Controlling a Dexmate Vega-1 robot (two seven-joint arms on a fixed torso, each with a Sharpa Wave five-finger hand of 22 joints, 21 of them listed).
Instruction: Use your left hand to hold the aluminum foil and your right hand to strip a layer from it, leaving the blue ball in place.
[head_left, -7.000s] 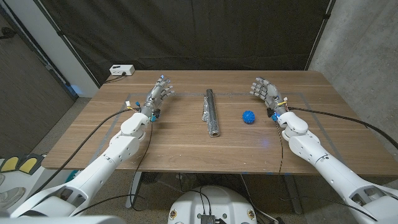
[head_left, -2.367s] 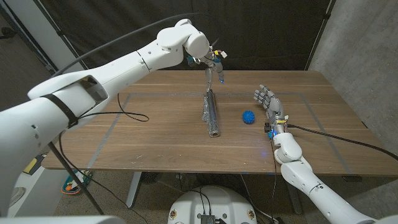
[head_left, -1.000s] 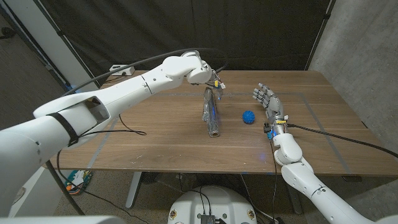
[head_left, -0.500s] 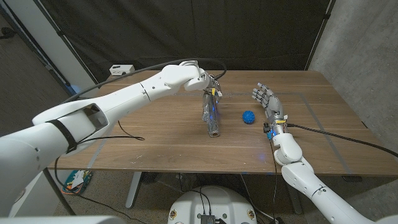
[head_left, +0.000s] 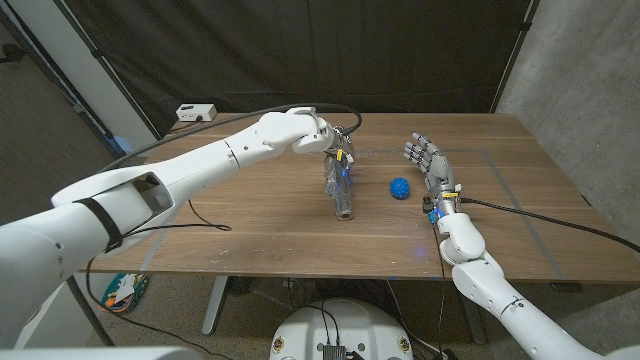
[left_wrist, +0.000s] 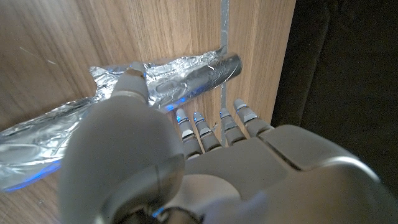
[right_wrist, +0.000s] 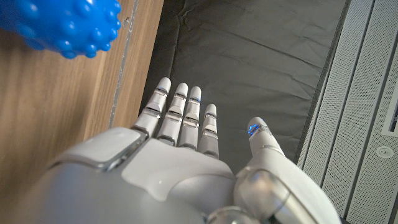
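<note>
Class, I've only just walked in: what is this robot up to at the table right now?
The robot's left hand is over the far end of the roll of foil in the middle of the wooden table, fingers reaching down at it; whether it grips yet is unclear. The right hand waits open beside the blue ball, touching nothing. No foil has been stripped.

A robot test lab. Black curtains (head_left: 400, 50) hang behind the wooden counter (head_left: 250, 220). Cables (head_left: 560, 215) trail across it, beside a bare concrete wall (head_left: 590, 70).
</note>
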